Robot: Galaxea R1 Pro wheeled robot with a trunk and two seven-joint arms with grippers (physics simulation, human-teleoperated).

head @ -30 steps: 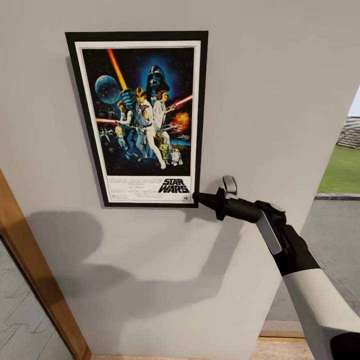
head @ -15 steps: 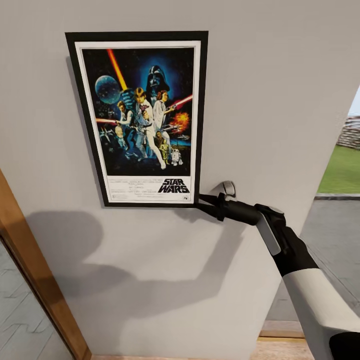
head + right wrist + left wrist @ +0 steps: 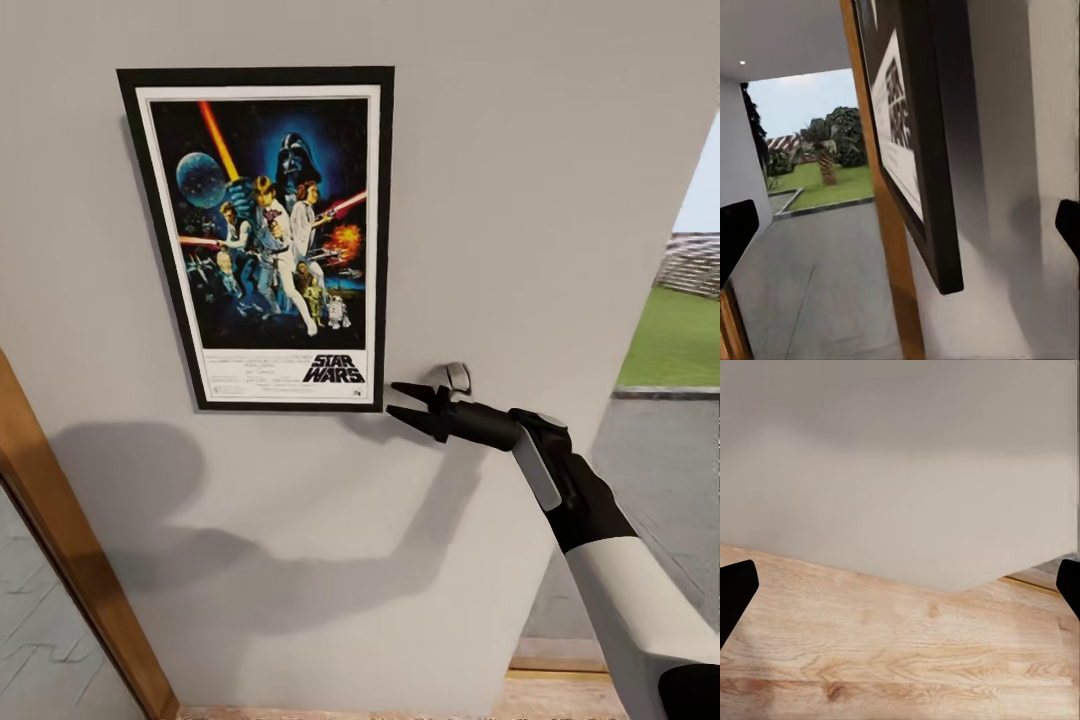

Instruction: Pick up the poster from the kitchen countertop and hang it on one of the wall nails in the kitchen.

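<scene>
While flat on the wall point(image 3: 560, 150), poster point(image 3: 262, 238); right hand point(image 3: 400, 400) spread, just off its lower corner.

A plain grey wall point(image 3: 520, 180) meets a wooden door frame point(image 3: 70, 560), pale wood floor point(image 3: 892, 660) below.

The right gripper point(image 3: 403, 401) reaches out from the white-sleeved right arm point(image 3: 640, 610), fingers spread apart, just beside the poster point(image 3: 262, 235)'s lower corner.
</scene>
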